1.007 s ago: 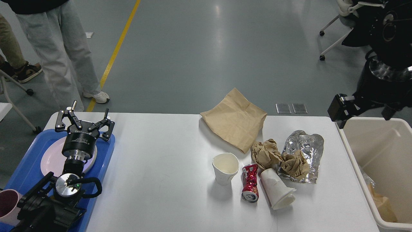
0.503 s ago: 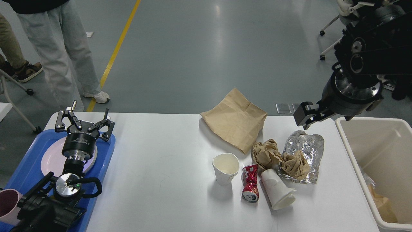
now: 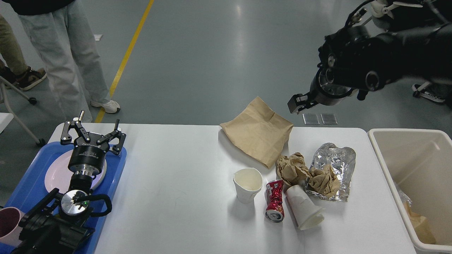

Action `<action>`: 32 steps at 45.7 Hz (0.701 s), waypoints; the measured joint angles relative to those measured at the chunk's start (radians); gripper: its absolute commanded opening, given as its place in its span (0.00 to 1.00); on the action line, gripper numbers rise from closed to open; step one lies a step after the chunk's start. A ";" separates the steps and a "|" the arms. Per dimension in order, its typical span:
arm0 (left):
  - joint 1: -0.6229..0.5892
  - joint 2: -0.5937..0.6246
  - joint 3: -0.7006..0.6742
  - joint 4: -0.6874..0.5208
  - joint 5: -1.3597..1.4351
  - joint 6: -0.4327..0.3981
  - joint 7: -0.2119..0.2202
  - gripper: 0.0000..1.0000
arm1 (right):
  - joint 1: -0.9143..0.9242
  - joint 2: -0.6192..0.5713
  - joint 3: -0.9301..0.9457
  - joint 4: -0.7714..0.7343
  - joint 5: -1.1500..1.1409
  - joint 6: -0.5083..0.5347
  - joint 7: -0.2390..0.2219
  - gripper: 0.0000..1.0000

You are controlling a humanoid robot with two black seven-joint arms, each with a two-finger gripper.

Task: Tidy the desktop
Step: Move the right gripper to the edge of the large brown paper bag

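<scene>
Left end effector [image 3: 92, 132]: fingers spread apart, gripping nothing, poised above the blue tray [image 3: 116, 169] at the left end of the desk [image 3: 176, 197]. Directly beneath it lies a pale pink plate [image 3: 56, 173] on the tray. A pink cup [image 3: 9, 224] sits behind it, toward the robot, at the tray's near corner.

Right end effector [image 3: 296, 103]: raised above the far edge of the desk, seen end-on and dark; cannot tell whether its fingers are apart or together. Nothing visible in it.

Just below and to the left of the right end effector: a flat brown paper bag [image 3: 257, 130] on the desk. Further below it, toward the robot, a cluster of litter: two crumpled brown paper wads [image 3: 291, 168], the second [image 3: 324, 181] resting on a crinkled silver foil wrapper [image 3: 335, 158]. Nearer still: an upright white paper cup [image 3: 247, 184], a crushed red can [image 3: 274, 200] lying on its side just beside it, and a second white paper cup [image 3: 304, 208] tipped over, touching the can and the foil.

To the right of the right end effector and lower: a beige bin [image 3: 388, 169] against the desk's right end, with some brown paper inside.

Desk: white, spans most of the view between tray and bin.
</scene>
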 measured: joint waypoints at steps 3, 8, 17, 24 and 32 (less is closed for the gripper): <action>0.000 0.000 0.000 0.000 0.000 0.000 0.000 0.96 | -0.139 0.023 0.035 -0.165 -0.011 -0.030 0.000 1.00; 0.000 0.000 0.000 0.000 0.000 0.000 0.000 0.96 | -0.387 0.056 0.162 -0.422 0.028 -0.108 -0.005 1.00; 0.000 0.000 0.000 0.000 0.000 -0.002 0.000 0.96 | -0.639 0.064 0.405 -0.593 0.126 -0.276 -0.012 1.00; 0.000 0.000 0.000 0.000 0.000 -0.003 0.000 0.96 | -0.764 0.106 0.511 -0.657 0.138 -0.359 -0.006 1.00; 0.000 0.000 0.000 0.000 0.000 -0.003 0.000 0.96 | -0.812 0.162 0.551 -0.690 0.140 -0.398 -0.001 1.00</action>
